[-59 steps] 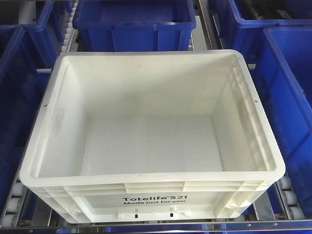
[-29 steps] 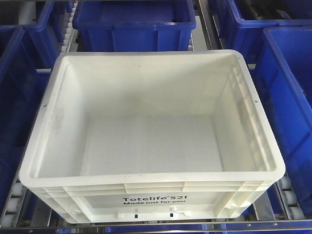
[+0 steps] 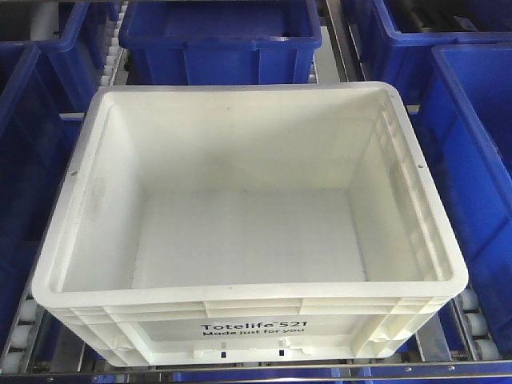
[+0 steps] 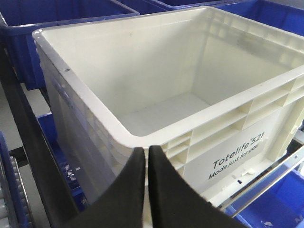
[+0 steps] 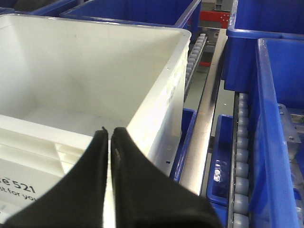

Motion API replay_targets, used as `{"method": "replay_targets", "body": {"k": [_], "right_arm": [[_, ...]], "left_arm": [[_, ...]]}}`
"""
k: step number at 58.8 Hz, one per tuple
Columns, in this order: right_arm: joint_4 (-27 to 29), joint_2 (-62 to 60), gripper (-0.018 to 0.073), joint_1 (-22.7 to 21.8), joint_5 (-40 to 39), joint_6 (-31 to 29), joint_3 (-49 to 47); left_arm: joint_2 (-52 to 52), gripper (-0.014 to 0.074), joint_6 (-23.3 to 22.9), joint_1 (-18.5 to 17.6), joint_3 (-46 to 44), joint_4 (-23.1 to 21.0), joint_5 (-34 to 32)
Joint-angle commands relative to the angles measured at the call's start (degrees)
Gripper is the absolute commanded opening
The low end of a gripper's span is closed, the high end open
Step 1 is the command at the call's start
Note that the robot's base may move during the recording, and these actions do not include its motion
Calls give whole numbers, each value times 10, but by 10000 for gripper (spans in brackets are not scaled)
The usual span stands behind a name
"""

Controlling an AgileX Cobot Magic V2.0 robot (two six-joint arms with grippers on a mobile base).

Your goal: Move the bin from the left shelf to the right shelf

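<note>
The white bin (image 3: 240, 294) with black "Totelife 521" print fills the middle of the front view, empty inside. It rests in a lane of white rollers (image 3: 24, 316) behind a silver front rail (image 3: 336, 371). I cannot tell whether this rack is the left or the right shelf. My left gripper (image 4: 146, 151) is shut with nothing in it, its tips just under the bin's (image 4: 156, 71) near left corner. My right gripper (image 5: 109, 133) is also shut and empty, in front of the bin's (image 5: 95, 71) near right corner. Neither gripper shows in the front view.
Dark blue bins surround the white one: behind it (image 3: 216, 40), to the left (image 3: 24, 160) and to the right (image 3: 480, 160). In the right wrist view a metal divider (image 5: 206, 123) and a roller lane (image 5: 242, 156) run between the white bin and a blue bin (image 5: 275, 118).
</note>
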Motion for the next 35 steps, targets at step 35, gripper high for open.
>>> {"method": "replay_targets", "body": {"k": [35], "right_arm": [[1, 8, -8, -1, -45, -6, -13]], "left_arm": [[-25, -6, -1, 141, 91, 34, -200]]}}
